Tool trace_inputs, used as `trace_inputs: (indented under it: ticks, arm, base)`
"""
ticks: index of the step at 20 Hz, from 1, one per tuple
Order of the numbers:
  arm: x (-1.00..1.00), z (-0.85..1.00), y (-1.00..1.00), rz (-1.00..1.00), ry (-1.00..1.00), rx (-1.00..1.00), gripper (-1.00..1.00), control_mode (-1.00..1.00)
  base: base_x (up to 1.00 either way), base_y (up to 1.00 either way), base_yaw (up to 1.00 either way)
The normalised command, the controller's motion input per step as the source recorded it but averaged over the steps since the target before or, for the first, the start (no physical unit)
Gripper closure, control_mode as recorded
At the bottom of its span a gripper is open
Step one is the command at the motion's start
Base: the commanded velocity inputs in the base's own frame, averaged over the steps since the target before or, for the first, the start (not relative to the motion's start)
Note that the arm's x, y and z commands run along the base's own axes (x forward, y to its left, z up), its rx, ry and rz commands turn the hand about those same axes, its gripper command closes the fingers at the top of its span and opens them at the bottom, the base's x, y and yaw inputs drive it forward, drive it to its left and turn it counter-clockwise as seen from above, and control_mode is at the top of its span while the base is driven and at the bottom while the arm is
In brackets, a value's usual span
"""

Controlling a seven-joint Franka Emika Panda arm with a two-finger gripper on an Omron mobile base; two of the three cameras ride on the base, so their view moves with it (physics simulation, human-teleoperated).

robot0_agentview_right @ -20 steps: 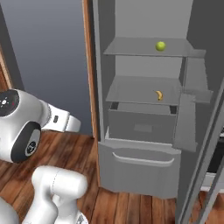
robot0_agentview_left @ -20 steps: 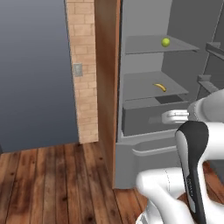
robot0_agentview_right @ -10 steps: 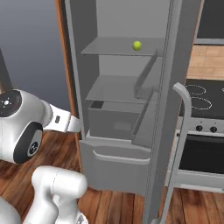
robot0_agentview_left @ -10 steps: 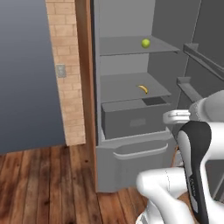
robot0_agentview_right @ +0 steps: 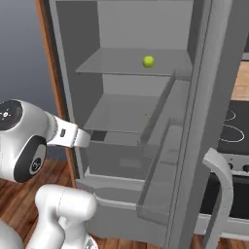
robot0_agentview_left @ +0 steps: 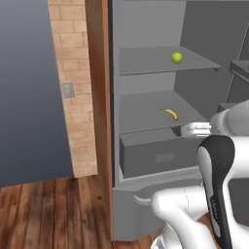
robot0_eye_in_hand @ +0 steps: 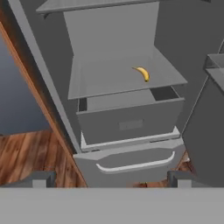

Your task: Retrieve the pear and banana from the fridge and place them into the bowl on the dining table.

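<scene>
Fridge (robot0_agentview_left: 146, 160) sits way more square in front of you than it did a second ago, and that's the base driving, not anything in the kitchen moving. In the left base view the brick strip and blue wall have slid off to the left and the open shelves have grown and come toward the middle. In the right base view the door has swung across the right side of the frame and the stove has come into sight behind it.

Fruit hasn't budged on its shelves. Your pear (robot0_agentview_left: 177, 57) is alone on the upper shelf, toward the right. Your banana (robot0_agentview_left: 170, 114) lies on the shelf below, just above the half-open drawer (robot0_eye_in_hand: 131, 122), and the hand view has it up ahead and a bit right of centre.

Your tool (robot0_eye_in_hand: 111, 179) is spread as wide as it goes with nothing between the tips, and it's well short of both fruits, aimed at the drawer front and lower door area.

So I'd say the approach is about done and the first reach is next. Banana looks like the easier first pick, since it's the one already in the hand view; you'll need to lift the hand for it. Nothing's been retrieved yet
</scene>
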Motion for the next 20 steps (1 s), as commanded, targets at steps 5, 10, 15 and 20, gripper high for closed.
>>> trace_inputs:
  ticks: [5, 10, 15, 20]
  arm:
    - [0.00, 0.00, 0.00, 0.00, 0.00, 0.00, -1.00, 1.00]
    - [0.00, 0.00, 0.00, 0.00, 0.00, 0.00, -1.00, 1.00]
    - [0.00, 0.00, 0.00, 0.00, 0.00, 0.00, -1.00, 1.00]
    - [0.00, 0.00, 0.00, 0.00, 0.00, 0.00, -1.00, 1.00]
  base:
    - [0.73, -0.37, 0.00]
    - [0.62, -0.38, -0.01]
    - [0.81, -0.12, -0.05]
    - [0.96, 0.00, -0.07]
